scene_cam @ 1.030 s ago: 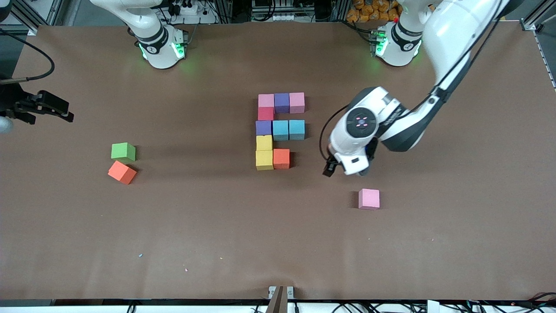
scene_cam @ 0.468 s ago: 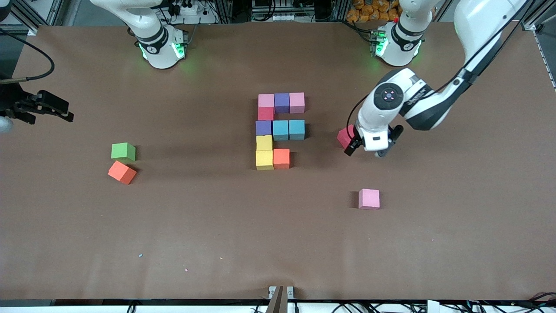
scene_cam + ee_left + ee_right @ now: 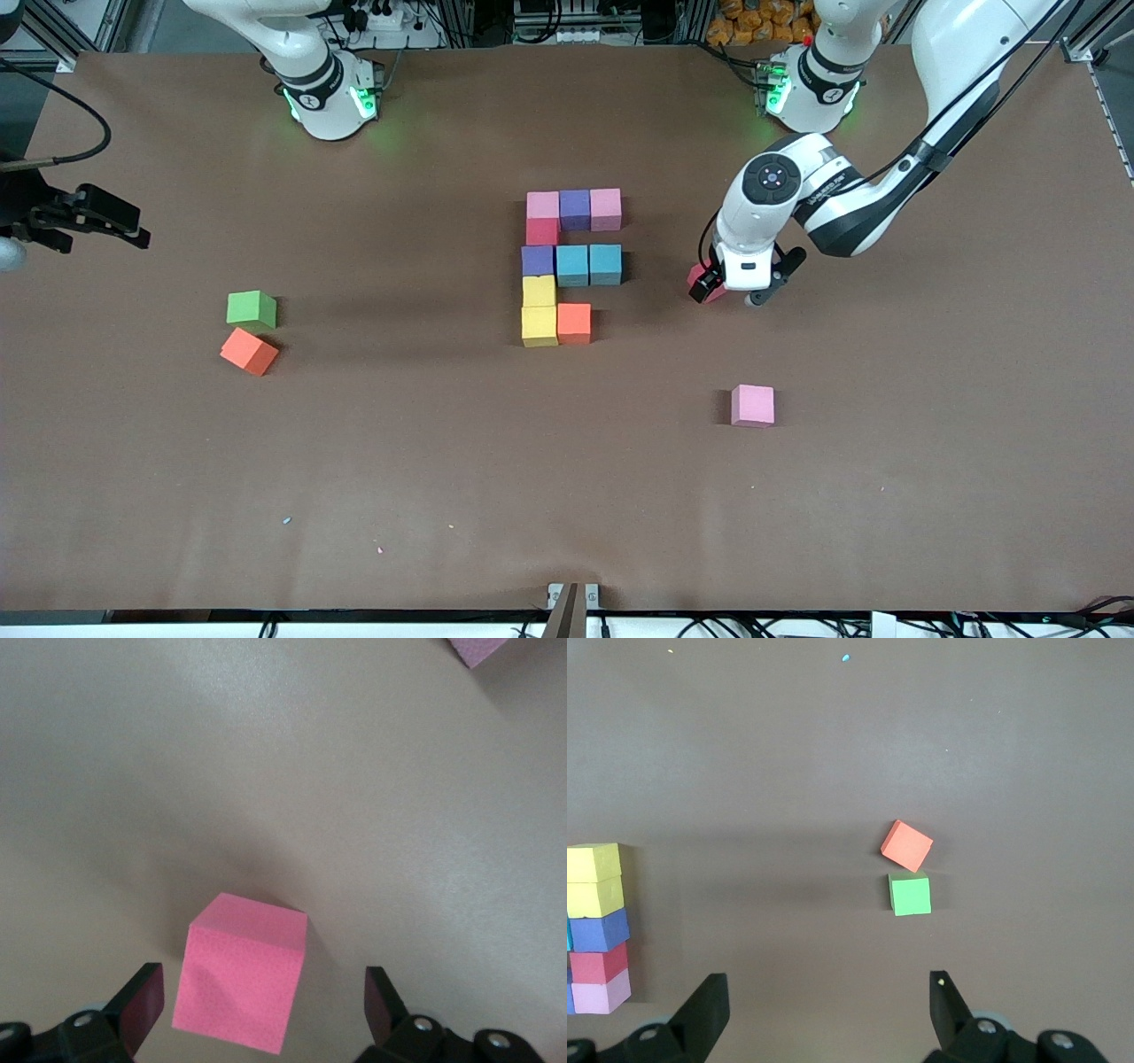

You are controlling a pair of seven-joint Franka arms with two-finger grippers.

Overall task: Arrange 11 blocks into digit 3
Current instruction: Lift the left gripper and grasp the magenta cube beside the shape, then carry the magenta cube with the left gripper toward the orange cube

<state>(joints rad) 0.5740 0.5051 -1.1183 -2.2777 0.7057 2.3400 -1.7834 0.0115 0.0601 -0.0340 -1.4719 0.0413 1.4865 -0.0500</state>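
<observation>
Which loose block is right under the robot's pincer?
The crimson foam cube, alone on the table between the left pincer's open fingers; the loose pink cube lies nearer the camera.

No text, label, brand, number or sign can be read anywhere in these views except the brand name UFACTORY on the left arm's dark band. The cubes' faces are plain, and the tabletop carries no markings
</observation>
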